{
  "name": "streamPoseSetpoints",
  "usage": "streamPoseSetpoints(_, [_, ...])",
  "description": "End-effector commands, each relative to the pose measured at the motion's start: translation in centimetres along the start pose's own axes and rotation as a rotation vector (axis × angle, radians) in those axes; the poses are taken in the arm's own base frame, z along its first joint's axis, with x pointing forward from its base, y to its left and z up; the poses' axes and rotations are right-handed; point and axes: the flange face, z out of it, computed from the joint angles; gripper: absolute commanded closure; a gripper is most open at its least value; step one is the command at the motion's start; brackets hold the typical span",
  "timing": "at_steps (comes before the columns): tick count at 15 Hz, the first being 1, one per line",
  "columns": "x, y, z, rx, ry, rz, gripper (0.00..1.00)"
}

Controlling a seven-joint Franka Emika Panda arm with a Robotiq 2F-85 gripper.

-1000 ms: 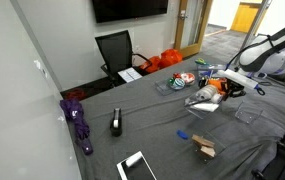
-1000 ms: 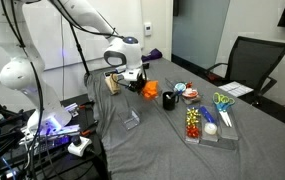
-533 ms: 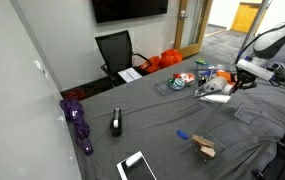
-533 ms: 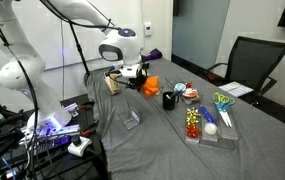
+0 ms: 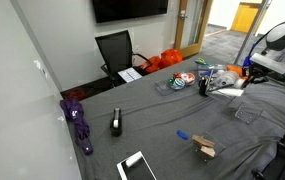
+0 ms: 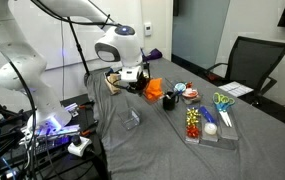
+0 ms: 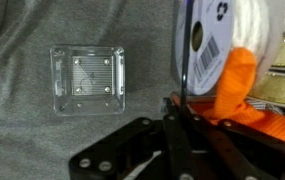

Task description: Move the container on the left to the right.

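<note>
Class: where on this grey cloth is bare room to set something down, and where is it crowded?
Bare: between the small black box and the blue pen; between the plain clear plastic box and the long clear tray. Crowded: around the dark cup, beside the tool gripping the shallow clear orange-filled container.

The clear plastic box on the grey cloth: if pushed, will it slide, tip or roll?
The clear plastic box looks thin and empty, so probably light. Low and square, it should not roll or tip. The wrinkled cloth may bunch before it.
</note>
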Motion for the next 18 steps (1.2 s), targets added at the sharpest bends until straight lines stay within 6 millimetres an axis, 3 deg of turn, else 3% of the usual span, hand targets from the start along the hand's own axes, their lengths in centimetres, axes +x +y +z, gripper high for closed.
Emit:
streamPoseSetpoints(1, [2.8,0.1,-1.9,0.004,-0.018,-0.026,0.99])
streamPoseSetpoints(3, [3.6,0.2,-2.5,0.009,-0.036,-0.033,0.99])
streamPoseSetpoints(4, [2.5,0.7,-1.4,0.002,-0.008,-0.013,0.95])
streamPoseSetpoints(12, [3.2,0.6,-1.7,-0.001,-0.014,-0.017,0.95])
streamPoseSetpoints(13, [3.2,0.6,-1.6,-0.002,-0.014,-0.017,0.99])
streamPoseSetpoints(18, [5.3,0.8,-0.9,-0.001,0.006,0.036,0.99])
